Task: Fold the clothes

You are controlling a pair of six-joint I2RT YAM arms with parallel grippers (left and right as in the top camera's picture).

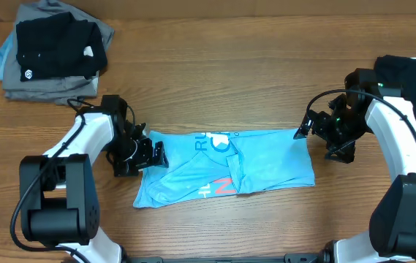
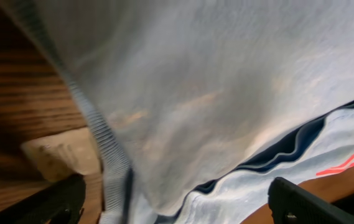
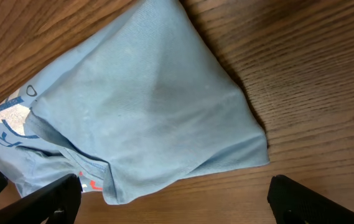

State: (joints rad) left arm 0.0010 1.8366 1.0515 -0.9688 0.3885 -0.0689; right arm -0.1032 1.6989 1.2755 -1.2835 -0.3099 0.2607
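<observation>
- My left gripper [image 1: 154, 155] sat at the left edge of the light blue short-sleeved cotton T-shirt [image 1: 266, 164] with white printed lettering. Its jaws were spread wide and gripped nothing.
- In my left wrist view the two dark fingers [image 2: 52, 202] stood far apart at the bottom corners, and the shirt's pale cloth filled almost everything above them. That view was so close and blurred that I could not tell whether the cloth touched either finger.
- A ribbed band [image 2: 111, 162] of the shirt ran down between the wood on the left and the smooth cloth on the right.
- My right gripper [image 1: 304, 131] hovered at the shirt's upper right corner, its jaws also wide and empty.
- In my right wrist view the shirt's folded corner lay on the wood, apart from both of that gripper's fingers.
- The shirt lay rumpled and doubled over itself across the middle of the brown wooden table [image 1: 229, 80], stretched between my two grippers. A small red-orange mark [image 1: 226, 185] showed near its lower edge.
- A small black shirt with a white logo [image 1: 58, 44] rested on folded grey garments [image 1: 39, 89] at the far left corner, well apart from the T-shirt.
- A black cloth [image 1: 412, 73] lay at the right edge, beside my right arm.
</observation>
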